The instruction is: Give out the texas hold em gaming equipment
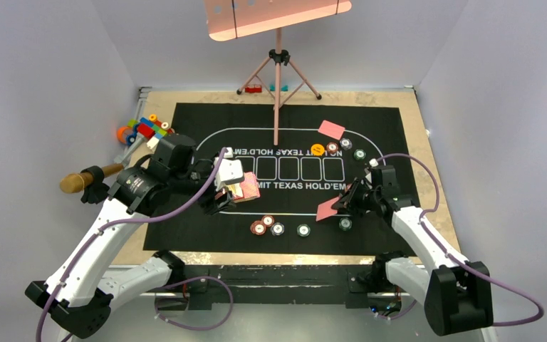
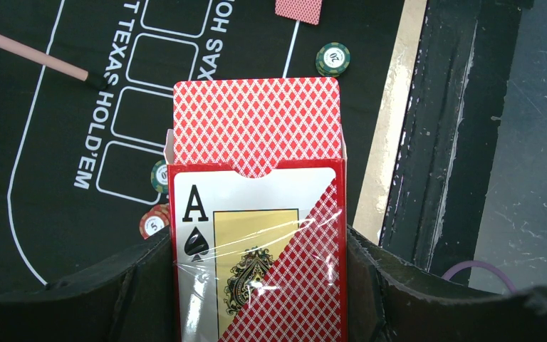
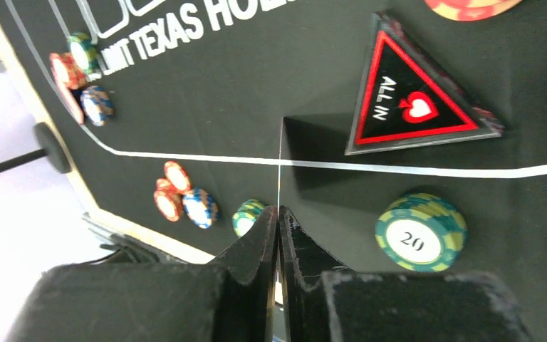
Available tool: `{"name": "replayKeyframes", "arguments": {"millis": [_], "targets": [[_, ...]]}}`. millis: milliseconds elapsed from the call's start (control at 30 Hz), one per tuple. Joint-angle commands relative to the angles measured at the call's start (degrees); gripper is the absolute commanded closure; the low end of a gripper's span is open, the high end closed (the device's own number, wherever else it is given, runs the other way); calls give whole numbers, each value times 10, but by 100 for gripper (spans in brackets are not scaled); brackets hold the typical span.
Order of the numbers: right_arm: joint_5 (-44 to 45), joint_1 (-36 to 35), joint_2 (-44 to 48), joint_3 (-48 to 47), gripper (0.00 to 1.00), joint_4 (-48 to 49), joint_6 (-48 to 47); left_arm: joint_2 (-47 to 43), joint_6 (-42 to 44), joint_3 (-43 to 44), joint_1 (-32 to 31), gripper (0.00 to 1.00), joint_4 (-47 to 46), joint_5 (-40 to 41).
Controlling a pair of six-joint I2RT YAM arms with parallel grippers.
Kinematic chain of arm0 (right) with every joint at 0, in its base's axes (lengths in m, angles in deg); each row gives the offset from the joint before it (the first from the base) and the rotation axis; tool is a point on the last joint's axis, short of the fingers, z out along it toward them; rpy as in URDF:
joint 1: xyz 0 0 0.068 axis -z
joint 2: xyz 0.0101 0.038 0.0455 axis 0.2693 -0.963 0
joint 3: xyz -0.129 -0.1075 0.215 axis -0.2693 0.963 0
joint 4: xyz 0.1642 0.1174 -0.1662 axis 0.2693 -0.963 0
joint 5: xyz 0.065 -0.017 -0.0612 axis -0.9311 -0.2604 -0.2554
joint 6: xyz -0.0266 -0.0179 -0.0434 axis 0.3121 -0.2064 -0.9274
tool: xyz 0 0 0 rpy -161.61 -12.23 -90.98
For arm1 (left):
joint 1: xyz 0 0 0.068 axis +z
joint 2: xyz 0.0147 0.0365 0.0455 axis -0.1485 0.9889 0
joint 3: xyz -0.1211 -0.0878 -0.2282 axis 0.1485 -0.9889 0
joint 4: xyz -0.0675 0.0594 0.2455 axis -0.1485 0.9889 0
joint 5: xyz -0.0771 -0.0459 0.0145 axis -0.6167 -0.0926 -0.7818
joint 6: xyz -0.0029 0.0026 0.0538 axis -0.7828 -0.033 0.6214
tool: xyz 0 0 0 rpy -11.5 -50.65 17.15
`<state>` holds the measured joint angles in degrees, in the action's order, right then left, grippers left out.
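Observation:
My left gripper (image 1: 229, 191) is shut on an open card box (image 2: 260, 249) with an ace of spades on its front. Red-backed playing cards (image 2: 256, 121) stick out of the box top. My right gripper (image 3: 278, 214) is shut on a single playing card (image 1: 325, 209), which shows only as a thin edge (image 3: 279, 164) in the right wrist view. A dark red-marked "ALL IN" triangle (image 3: 417, 107) and a green 20 chip (image 3: 420, 231) lie just beyond it. Red, grey and green chips (image 1: 267, 224) sit near the mat's front. Another card (image 1: 331, 129), an orange button (image 1: 318, 149) and chips (image 1: 345, 144) lie at the far right.
The black printed mat (image 1: 206, 121) covers the table's middle. A pink tripod stand (image 1: 278, 85) rises at the back centre. Colourful toy blocks (image 1: 142, 130) and a wooden-handled tool (image 1: 85, 179) lie off the mat to the left.

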<state>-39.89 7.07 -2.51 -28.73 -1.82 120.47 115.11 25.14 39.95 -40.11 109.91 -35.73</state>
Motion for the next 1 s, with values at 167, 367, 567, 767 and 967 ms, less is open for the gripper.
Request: {"name": "replayKeyframes", "arguments": {"millis": [167, 367, 567, 767, 967], "targets": [[64, 3, -28, -33, 60, -53, -30, -8, -2, 22, 0, 100, -20, -22], [114, 3, 19, -77, 42, -111, -34, -8, 0, 22, -1, 100, -17, -25], [146, 4, 56, -153, 36, -174, -49, -8, -4, 20, -1, 100, -20, -27], [-32, -16, 97, -192, 13, -77, -5, -5, -8, 20, -1, 100, -23, -29], [-95, -146, 63, -268, 8, 30, 61, 2, -16, 23, -1, 100, -31, -30]]}}
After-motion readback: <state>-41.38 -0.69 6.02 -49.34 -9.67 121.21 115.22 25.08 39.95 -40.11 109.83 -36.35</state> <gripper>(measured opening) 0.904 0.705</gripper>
